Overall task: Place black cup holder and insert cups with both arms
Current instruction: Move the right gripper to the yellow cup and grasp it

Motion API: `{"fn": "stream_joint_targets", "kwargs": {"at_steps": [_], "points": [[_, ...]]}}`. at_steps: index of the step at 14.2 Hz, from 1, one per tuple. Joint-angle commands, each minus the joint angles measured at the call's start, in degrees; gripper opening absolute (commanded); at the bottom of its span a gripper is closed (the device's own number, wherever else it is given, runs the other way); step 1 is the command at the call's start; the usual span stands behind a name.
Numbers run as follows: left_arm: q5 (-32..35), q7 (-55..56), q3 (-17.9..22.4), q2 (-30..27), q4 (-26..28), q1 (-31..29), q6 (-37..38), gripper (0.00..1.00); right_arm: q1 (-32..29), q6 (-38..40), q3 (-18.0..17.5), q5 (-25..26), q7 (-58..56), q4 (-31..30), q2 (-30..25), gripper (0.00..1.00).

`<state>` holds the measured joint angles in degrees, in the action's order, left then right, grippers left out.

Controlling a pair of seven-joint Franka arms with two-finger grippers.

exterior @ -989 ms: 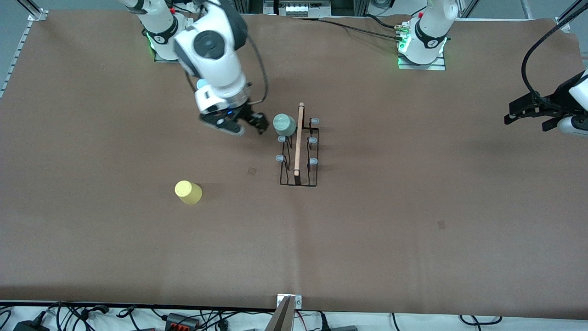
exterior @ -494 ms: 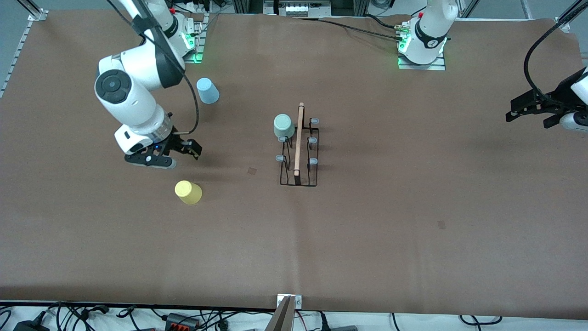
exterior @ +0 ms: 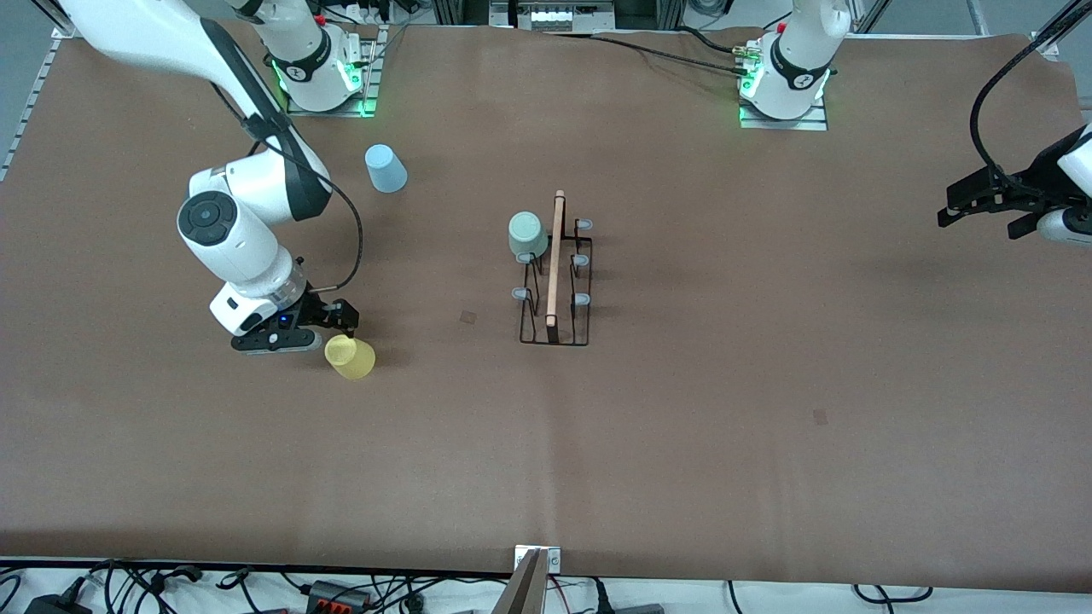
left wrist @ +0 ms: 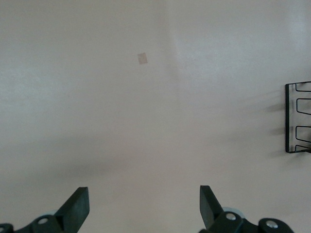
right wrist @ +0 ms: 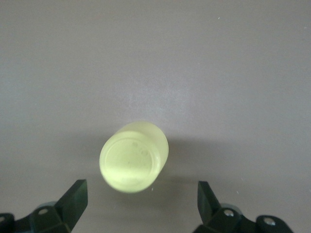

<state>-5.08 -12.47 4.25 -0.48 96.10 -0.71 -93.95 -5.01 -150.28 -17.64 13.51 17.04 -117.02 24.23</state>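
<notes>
Right gripper (exterior: 334, 322) hangs jaws spread right beside the upside-down yellow cup (exterior: 350, 356), far closer than the idle, open left gripper (exterior: 981, 209).

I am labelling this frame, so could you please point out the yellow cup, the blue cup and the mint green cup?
yellow cup (exterior: 350, 356), front view, its upturned base.
blue cup (exterior: 386, 168), front view, its side wall.
mint green cup (exterior: 527, 234), front view, its upturned base.
</notes>
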Motion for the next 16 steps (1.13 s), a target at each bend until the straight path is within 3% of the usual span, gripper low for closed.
{"fn": "stream_joint_targets", "kwargs": {"at_steps": [1, 7, 9, 12, 15, 16], "points": [[1.4, -0.1, 0.3, -0.7, 0.3, 1.0, -0.5, 1.0, 1.1, -4.5, 0.6, 0.1, -0.5, 0.6, 2.6, 1.0], [4.9, 0.0, -2.3, -0.7, -0.6, 1.1, -0.3, 1.0, 1.8, -6.2, 1.9, 0.9, -1.1, 1.2, 4.4, 1.0], [4.8, 0.0, -3.1, -0.8, -0.6, 1.1, -0.3, 1.0, 1.8, -7.8, 2.9, 1.2, -3.9, 1.2, 4.9, 0.86], [4.8, 0.0, -3.2, -0.7, -0.6, 1.0, -0.3, 1.0, 1.8, -7.9, 3.0, 0.6, -4.2, 1.3, 5.2, 0.77], [4.8, 0.0, -3.2, -0.7, -0.6, 0.9, -0.3, 1.0, 2.1, -7.8, 3.0, 0.5, -3.6, 1.9, 5.2, 0.74], [4.8, 0.0, -3.2, -0.7, -0.6, 0.9, -0.3, 1.0, 2.2, -7.8, 3.0, 0.5, -3.9, 2.1, 5.1, 0.54]]}}
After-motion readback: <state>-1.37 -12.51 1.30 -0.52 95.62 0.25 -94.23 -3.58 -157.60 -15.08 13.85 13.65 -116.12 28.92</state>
